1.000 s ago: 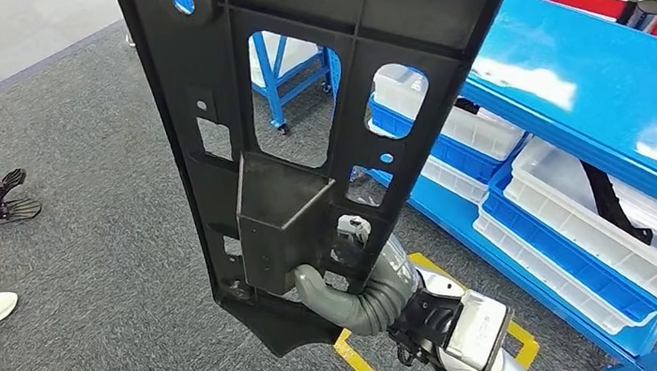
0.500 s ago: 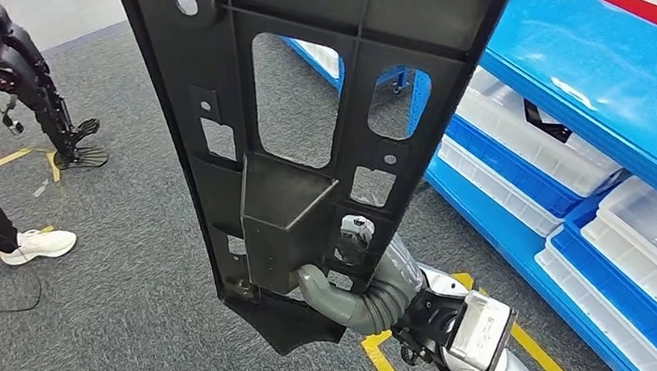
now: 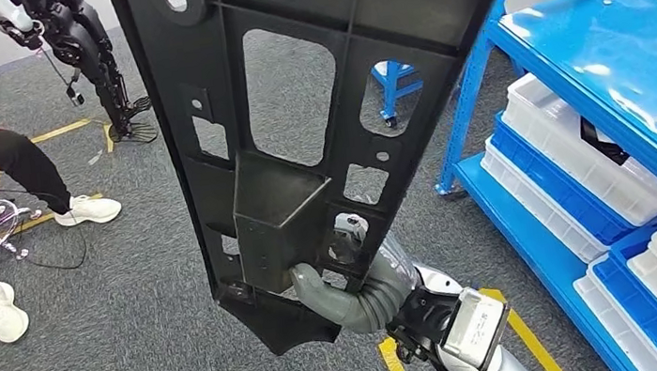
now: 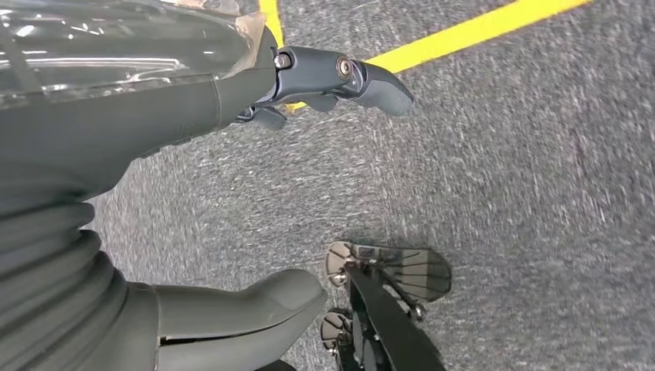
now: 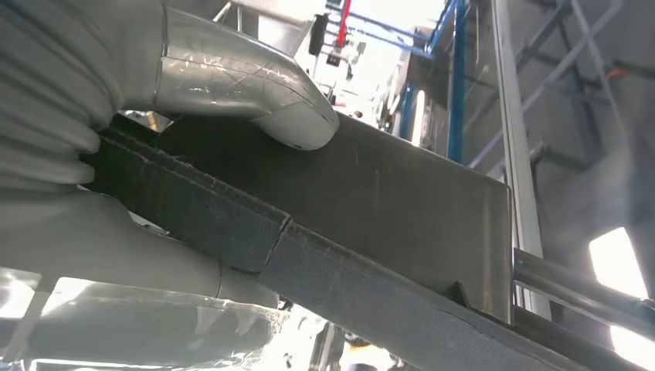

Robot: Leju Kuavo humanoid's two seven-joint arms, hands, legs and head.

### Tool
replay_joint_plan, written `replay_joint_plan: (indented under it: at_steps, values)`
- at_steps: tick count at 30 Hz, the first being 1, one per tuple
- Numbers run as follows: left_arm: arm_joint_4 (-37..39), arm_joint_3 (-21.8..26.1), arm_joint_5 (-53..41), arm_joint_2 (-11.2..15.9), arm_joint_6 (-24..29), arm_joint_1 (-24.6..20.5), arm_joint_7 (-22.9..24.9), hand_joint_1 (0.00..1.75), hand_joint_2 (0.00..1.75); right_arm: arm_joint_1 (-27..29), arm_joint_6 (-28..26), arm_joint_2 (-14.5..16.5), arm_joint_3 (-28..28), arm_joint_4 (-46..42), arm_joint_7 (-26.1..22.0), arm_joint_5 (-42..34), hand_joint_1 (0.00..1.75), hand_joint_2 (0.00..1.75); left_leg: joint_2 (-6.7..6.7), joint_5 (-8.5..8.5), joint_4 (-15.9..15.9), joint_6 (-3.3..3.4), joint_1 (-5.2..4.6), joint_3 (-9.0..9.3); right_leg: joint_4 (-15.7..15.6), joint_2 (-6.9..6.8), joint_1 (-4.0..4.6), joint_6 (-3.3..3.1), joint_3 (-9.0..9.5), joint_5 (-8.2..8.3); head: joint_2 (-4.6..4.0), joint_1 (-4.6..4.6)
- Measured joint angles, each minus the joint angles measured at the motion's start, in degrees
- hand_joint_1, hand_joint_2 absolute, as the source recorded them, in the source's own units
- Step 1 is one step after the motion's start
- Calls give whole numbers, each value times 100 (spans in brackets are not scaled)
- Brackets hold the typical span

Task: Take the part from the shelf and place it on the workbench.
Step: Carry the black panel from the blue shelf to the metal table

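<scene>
In the head view, the robot's right hand [image 3: 342,288] gripped the long black part [image 3: 315,102] near its lower end, thumb hooked beside the boxy pocket moulded into the panel, the rest of the piece rising upright past the top of the picture. The part looked like rigid moulded plastic, ribbed and pierced with cut-outs: probably light for its length but top-heavy when held so low, and likely to swing. The blue shelf [image 3: 613,65] with its white bins [image 3: 576,155] stood close on the right; a person's legs [image 3: 1,169] and another robot's legs [image 3: 91,54] stood on the grey carpet [image 3: 136,342] to the left, leaving open floor straight ahead. No workbench was in sight.

In the left wrist view, the left hand [image 4: 232,193] hung over carpet and a yellow floor line [image 4: 463,31], thumb and fingers spread apart, holding nothing.

In the right wrist view, the right hand's thumb [image 5: 247,93] pressed on the part's flat dark face [image 5: 371,201] above a rough edge, a firm hold on a smooth surface that could slip if the panel tipped.
</scene>
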Motion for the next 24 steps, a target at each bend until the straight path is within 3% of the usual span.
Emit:
replay_joint_plan:
  at_steps: [2, 3, 4, 6, 8, 10, 12, 13, 14, 16, 17, 19, 21, 22, 24]
  values:
    - [0, 0, -4, 1, 14, -18, -1, 0, 175, -3, -1, -1, -2, 0, 0, -1, 175, 175, 244, 229, -686, 46, -46, 391, 1, -110, 38, 43, 37, -37, 0, 8]
    - [0, -1, -7, 1, 22, -28, -2, 0, 175, -3, -2, -3, -3, 0, 0, -1, 175, 175, 318, 260, -857, 77, -75, 483, 1, -160, 56, 70, 50, -52, 0, 14]
    - [0, -1, -8, 2, 32, -36, -3, 0, 175, -2, -2, -3, -3, 0, 0, -1, 175, 175, 319, 244, -901, 109, -107, 494, -4, -211, 67, 100, 60, -64, 0, 20]
    - [0, 1, -10, 5, 47, -29, -3, 0, 175, -3, -2, 3, -1, -2, 0, -1, 175, 175, 176, 270, -948, 186, -118, 503, -3, -286, 57, 161, 80, -92, 1, 25]
    - [-1, 6, -9, 6, 60, -27, 3, 0, 175, -2, -2, 3, -2, -3, -1, -2, 175, 175, 38, 318, -1030, 268, -94, 557, 220, -78, 41, 182, 3, -231, 1, 28]
    - [-2, 20, -7, 7, 68, -46, 10, 0, 175, 15, -2, -13, -3, 2, 2, -4, 175, 175, -112, 346, -1067, 316, -75, 581, 880, 253, 15, 145, -312, -513, 0, 38]
    - [-1, 30, -8, 9, 70, -48, 19, 0, 175, 41, -2, -34, -3, 20, 7, -5, 175, 175, -288, 349, -1063, 325, -76, 576, 1536, 373, 2, 150, -679, -705, 0, 44]
    - [-1, 31, -11, 6, 70, -42, 25, 0, 175, 51, -1, -41, -4, 31, 9, -5, 175, 175, -378, 348, -1060, 324, -75, 577, 1601, 390, -2, 186, -746, -675, 0, 44]
    - [0, 31, -15, 3, 70, -35, 32, 0, 175, 53, -1, -45, -4, 37, 9, -5, 175, 175, -468, 347, -1055, 320, -73, 581, 1437, 408, -10, 239, -701, -556, 0, 44]
    - [0, 31, -28, -3, 70, -33, 44, 0, 175, 50, 0, -46, -4, 42, 9, -7, 175, 175, -636, 338, -1028, 293, -65, 580, 665, 564, -48, 338, -379, -198, 0, 45]
    - [0, 31, -34, -3, 70, -33, 49, 0, 175, 49, 0, -45, -4, 44, 9, -7, 175, 175, -711, 327, -1005, 265, -68, 569, 333, 649, -64, 341, -236, -64, 0, 45]
    - [0, 32, -45, -1, 72, -20, 55, 0, 175, 48, 0, -39, -5, 47, 9, -8, 175, 175, -816, 323, -981, 193, -73, 529, 51, 740, -58, 270, -104, 42, 0, 42]
    - [1, 31, -60, 2, 72, 10, 64, 0, 175, 38, 4, -14, -6, 48, 9, -9, 175, 175, -879, 337, -991, 126, -56, 498, 39, 641, -49, 177, -85, 72, 0, 39]
    - [2, 30, -74, -1, 71, 21, 69, 0, 175, 31, 8, 5, -7, 48, 9, -10, 175, 175, -805, 306, -949, 99, -54, 474, 28, 592, -60, 138, -79, 85, 0, 36]
    - [2, 27, -98, -1, 70, 13, 75, 0, 175, 24, 14, 37, -9, 48, 8, -12, 175, 175, -489, 73, -570, 54, -55, 290, 5, 464, -81, 49, -67, 93, 0, 18]
